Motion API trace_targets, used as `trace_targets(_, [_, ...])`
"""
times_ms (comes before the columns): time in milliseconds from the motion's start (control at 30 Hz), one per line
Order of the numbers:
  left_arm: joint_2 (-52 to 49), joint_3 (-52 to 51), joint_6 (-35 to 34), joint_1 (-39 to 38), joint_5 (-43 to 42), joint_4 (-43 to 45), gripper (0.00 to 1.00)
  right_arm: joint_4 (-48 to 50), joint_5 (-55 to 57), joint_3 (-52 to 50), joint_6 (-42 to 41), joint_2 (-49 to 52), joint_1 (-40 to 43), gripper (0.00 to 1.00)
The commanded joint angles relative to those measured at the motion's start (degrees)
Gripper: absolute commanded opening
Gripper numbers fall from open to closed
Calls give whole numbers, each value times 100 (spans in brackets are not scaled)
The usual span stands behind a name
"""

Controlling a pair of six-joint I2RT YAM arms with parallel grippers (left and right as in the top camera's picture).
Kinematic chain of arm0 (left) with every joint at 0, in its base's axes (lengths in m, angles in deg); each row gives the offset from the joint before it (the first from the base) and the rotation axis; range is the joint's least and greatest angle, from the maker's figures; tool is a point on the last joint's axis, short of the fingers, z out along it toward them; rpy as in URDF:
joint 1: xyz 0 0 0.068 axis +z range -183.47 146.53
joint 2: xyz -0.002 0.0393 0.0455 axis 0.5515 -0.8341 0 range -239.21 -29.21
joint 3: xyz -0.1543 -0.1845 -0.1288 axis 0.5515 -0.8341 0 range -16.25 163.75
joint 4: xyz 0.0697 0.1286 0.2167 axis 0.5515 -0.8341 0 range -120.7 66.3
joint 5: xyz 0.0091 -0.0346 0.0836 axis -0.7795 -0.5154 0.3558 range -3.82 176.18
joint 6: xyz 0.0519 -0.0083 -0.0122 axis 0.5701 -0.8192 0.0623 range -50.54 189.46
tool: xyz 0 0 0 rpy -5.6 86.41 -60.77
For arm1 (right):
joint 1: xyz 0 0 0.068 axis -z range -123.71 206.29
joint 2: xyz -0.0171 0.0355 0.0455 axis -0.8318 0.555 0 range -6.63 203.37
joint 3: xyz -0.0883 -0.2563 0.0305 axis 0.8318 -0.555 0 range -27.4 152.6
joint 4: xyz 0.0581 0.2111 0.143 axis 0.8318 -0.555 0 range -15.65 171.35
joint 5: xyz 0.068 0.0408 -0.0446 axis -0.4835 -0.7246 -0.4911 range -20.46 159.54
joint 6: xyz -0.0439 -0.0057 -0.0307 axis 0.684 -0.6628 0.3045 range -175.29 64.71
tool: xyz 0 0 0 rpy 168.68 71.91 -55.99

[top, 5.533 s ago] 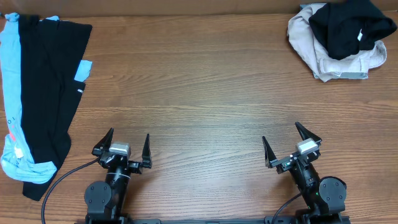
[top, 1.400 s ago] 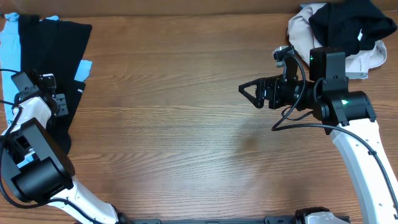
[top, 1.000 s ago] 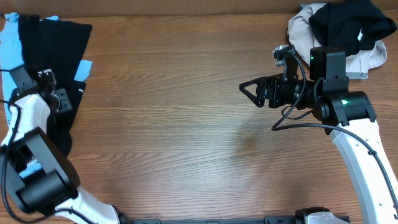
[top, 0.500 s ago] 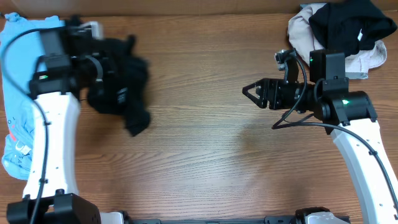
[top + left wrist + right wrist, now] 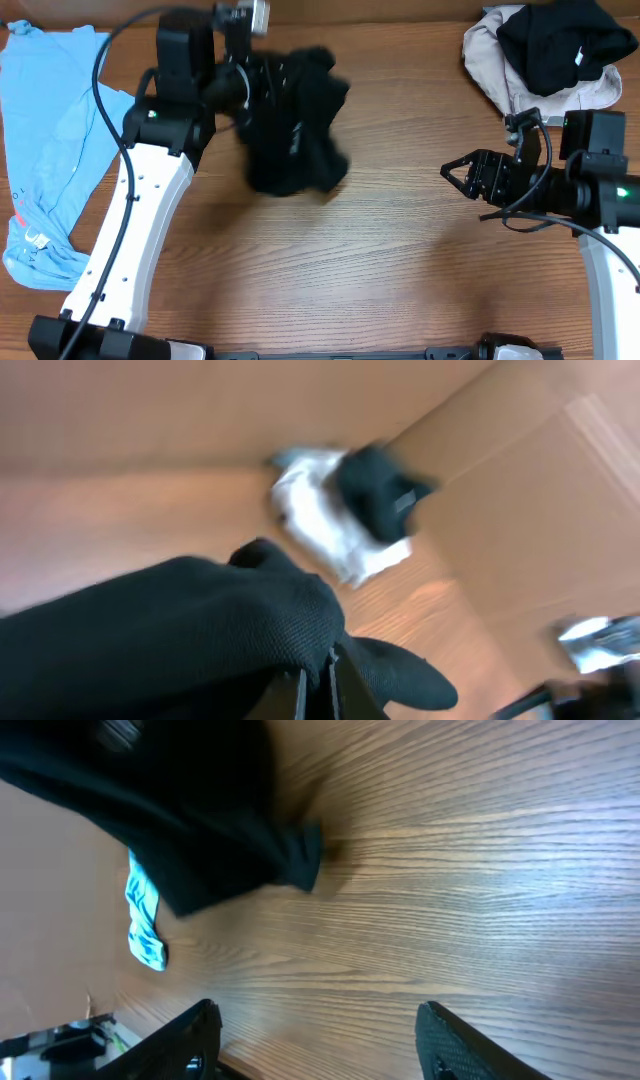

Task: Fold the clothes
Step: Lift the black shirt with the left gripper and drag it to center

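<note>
The clothes, a black garment (image 5: 295, 125), hang bunched and blurred above the table left of centre. My left gripper (image 5: 258, 82) is shut on the upper edge of the garment, its fingers mostly buried in the cloth. In the left wrist view the two jaws (image 5: 318, 688) pinch a fold of the black fabric (image 5: 190, 620). My right gripper (image 5: 455, 180) stands open at the right, pointing left, with nothing between its fingers. In the right wrist view it (image 5: 320, 1032) is over bare wood, and the black garment (image 5: 170, 810) lies farther off.
A light blue shirt (image 5: 50, 150) lies spread at the table's left edge, also in the right wrist view (image 5: 145, 915). A beige garment with a second black one on top (image 5: 545, 55) sits at the back right corner. A cardboard wall (image 5: 560, 510) runs along the back.
My left arm has swung right, carrying the black garment off the blue shirt and toward the table's middle. My right arm has drawn back to the right and toward the front.
</note>
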Motion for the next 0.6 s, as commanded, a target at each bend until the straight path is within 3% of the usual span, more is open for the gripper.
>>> trace_targets(0, [105,909,-769,-201,-726,271,4,13,-9,168,256,-184,17,67])
trace_targets(233, [105,1681,-623,-354,-1169,-103,4,20,-9,168,278,-267,17,67])
trace_targets(367, [85,1679,122,-168,-986,-1056,4,57,-9,166,297,-267,15,67])
trace_targets(567, [26,1679,1561,103,1506,-3375,4,83,-7,133,297,-221,-2,68])
